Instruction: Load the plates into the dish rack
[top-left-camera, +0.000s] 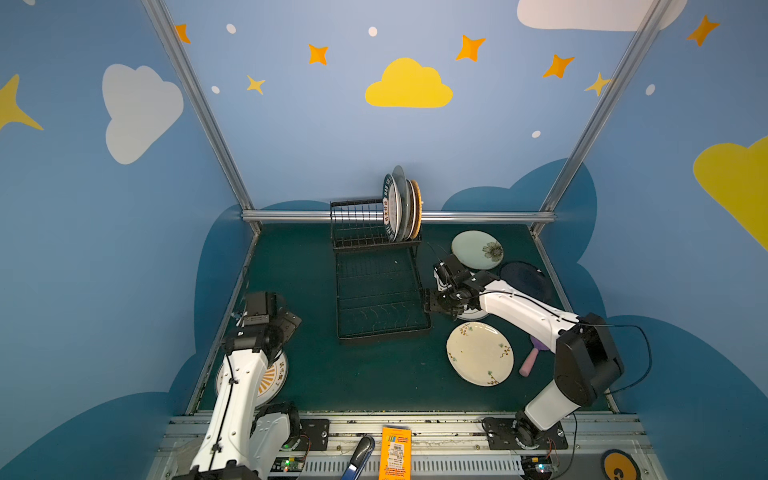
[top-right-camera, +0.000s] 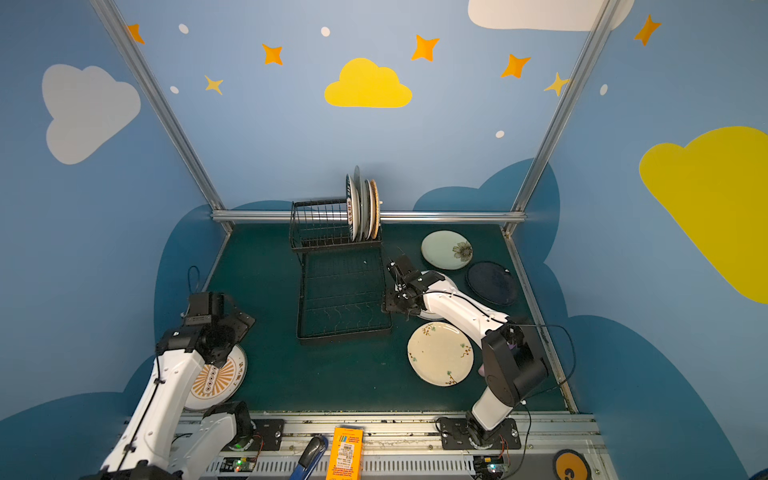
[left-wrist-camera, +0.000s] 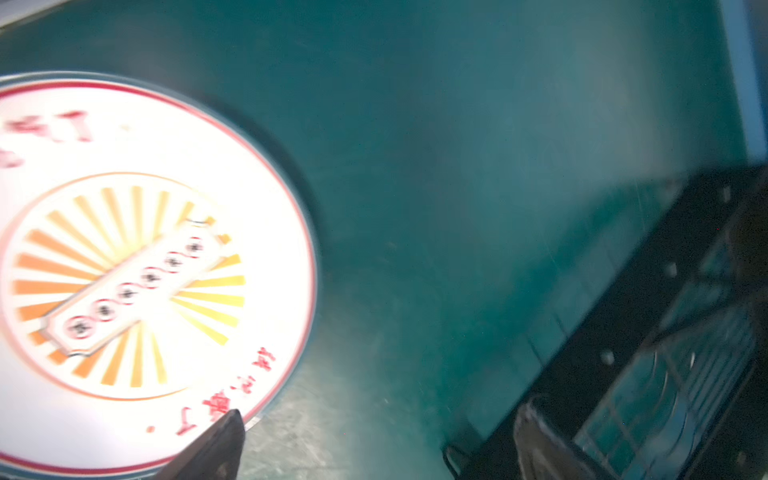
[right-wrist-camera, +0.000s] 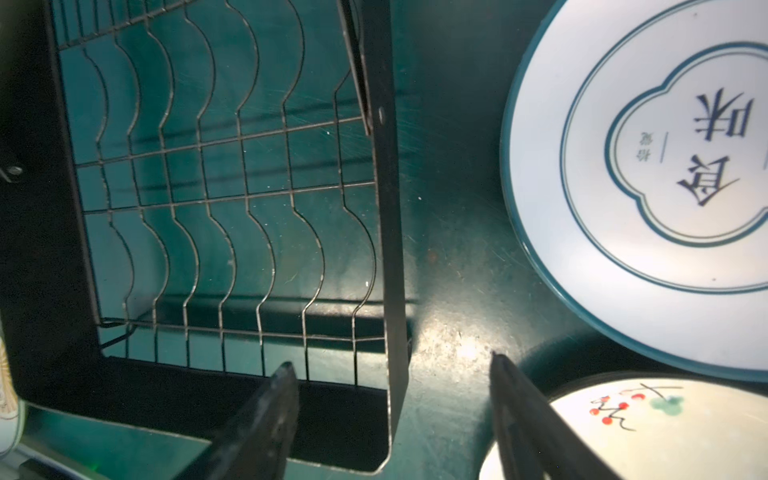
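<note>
Plates (top-left-camera: 480, 353) lying flat on the worktop (top-left-camera: 316, 374) either side of the dish rack (top-left-camera: 357, 226) look stiff, glazed, slippery and breakable, best pinched at a rim, while left claw (left-wrist-camera: 380, 415) and right claw (right-wrist-camera: 390, 361) hang spread, empty.

right gripper (right-wrist-camera: 391, 362) spread wide over a corner of the dish rack (right-wrist-camera: 392, 208); teal-rimmed lettered plate (right-wrist-camera: 602, 270) and cream floral plate (right-wrist-camera: 685, 440) lie flat beside the rack

Beside the right pincer (right-wrist-camera: 390, 361), the dish rack (right-wrist-camera: 388, 208) is thin metal wire in a matt black sheet frame. The green surface (right-wrist-camera: 449, 257) under it looks matt, scuffed and scratched. The teal-rimmed plate (right-wrist-camera: 582, 249) nearby is smooth, glossy glaze.
</note>
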